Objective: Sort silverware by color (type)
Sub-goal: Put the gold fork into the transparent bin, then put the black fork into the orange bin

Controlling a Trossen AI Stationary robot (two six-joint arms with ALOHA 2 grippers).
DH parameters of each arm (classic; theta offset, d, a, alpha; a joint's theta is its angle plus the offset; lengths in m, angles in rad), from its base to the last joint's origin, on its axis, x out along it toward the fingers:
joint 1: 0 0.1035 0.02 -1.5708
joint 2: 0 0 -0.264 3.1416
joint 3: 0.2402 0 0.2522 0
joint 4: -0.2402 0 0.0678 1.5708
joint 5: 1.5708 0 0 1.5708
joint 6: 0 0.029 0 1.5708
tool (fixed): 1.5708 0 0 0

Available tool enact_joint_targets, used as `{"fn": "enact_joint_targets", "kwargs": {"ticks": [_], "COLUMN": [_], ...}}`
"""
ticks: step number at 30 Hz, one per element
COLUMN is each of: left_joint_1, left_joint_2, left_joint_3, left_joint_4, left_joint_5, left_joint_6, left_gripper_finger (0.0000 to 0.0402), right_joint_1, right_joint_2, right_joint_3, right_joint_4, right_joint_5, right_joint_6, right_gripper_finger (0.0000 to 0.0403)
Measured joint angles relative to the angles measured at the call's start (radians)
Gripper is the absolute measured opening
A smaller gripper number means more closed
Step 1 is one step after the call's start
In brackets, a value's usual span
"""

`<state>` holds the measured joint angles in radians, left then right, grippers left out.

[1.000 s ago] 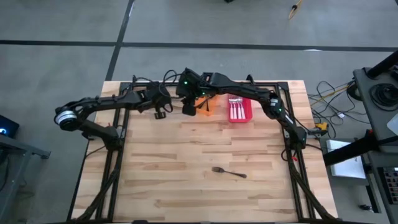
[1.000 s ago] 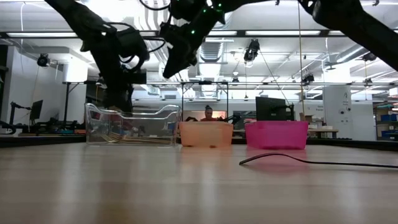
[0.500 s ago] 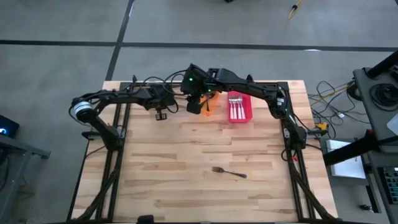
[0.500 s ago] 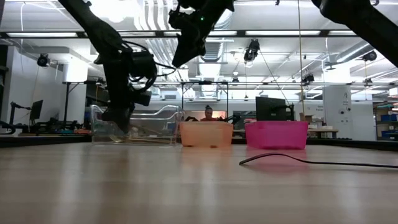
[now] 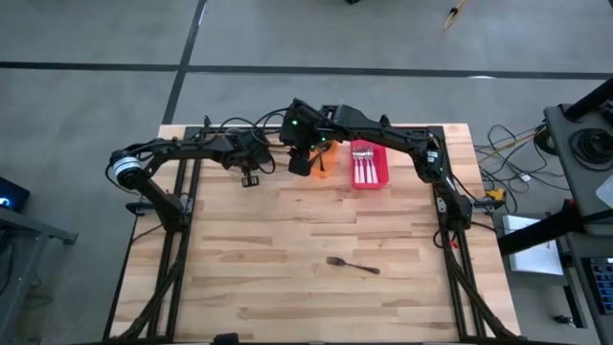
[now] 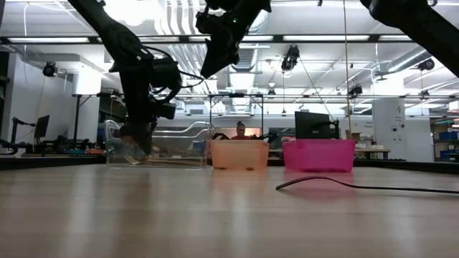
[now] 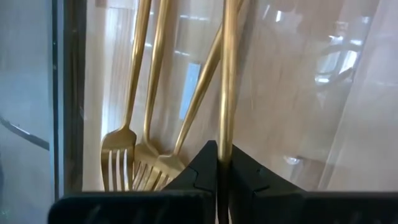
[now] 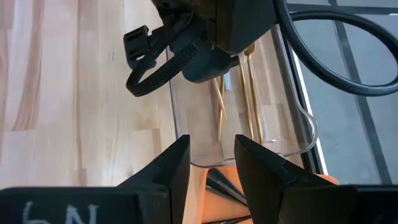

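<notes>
A black fork (image 5: pixel 351 264) is lying alone on the wooden table (image 5: pixel 287 249) near its front edge, well apart from the bins. Farther back, the left gripper (image 7: pixel 219 177) is reaching down into the clear bin (image 6: pixel 154 147), fingers pinched tight on a gold utensil (image 7: pixel 227 74); three more gold forks (image 7: pixel 134 149) are lying in that bin just beside it. The right gripper (image 8: pixel 211 163) is hanging over the orange bin (image 6: pixel 238 154), jaws parted and holding nothing; dark pieces inside that bin are possibly black utensils. Silver forks (image 5: pixel 364 168) are lying in the red bin (image 5: pixel 381 172), beside the orange one.
</notes>
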<state>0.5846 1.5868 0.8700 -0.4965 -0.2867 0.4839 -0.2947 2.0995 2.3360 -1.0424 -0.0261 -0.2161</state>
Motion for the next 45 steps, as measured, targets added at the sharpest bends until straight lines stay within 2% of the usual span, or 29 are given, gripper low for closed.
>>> {"fn": "enact_joint_targets", "kwargs": {"ticks": [4, 12, 17, 23, 30, 38, 45], "left_joint_1": [0.000, 0.000, -0.001, 0.000, -0.002, -0.017, -0.025], "left_joint_2": [0.000, -0.005, -0.051, -0.190, -0.402, -0.626, -0.749], "left_joint_3": [0.000, 0.000, -0.001, -0.003, -0.054, -0.189, -0.279], "left_joint_4": [-0.001, -0.002, -0.010, -0.017, 0.006, 0.055, 0.145], "left_joint_5": [-0.001, -0.003, -0.002, 0.014, 0.168, 0.169, 0.168], "left_joint_6": [0.000, -0.005, -0.022, -0.044, -0.120, -0.247, -0.300], "left_gripper_finger": [0.0023, 0.0088, 0.0111, 0.0113, 0.0100, 0.0084, 0.0082], "right_joint_1": [0.000, 0.000, 0.000, 0.000, 0.011, 0.062, 0.115], "right_joint_2": [0.000, 0.000, 0.001, 0.001, 0.001, 0.001, 0.002], "right_joint_3": [0.000, 0.000, 0.000, 0.000, 0.000, -0.023, -0.108], "right_joint_4": [0.000, 0.000, -0.004, -0.057, -0.109, -0.109, -0.016], "right_joint_5": [0.000, 0.000, 0.000, 0.000, 0.000, -0.001, 0.000], "right_joint_6": [0.008, 0.010, 0.018, 0.027, 0.042, 0.042, 0.047], "right_gripper_finger": [0.0118, 0.0118, 0.0118, 0.0118, 0.0118, 0.0118, 0.0118]}}
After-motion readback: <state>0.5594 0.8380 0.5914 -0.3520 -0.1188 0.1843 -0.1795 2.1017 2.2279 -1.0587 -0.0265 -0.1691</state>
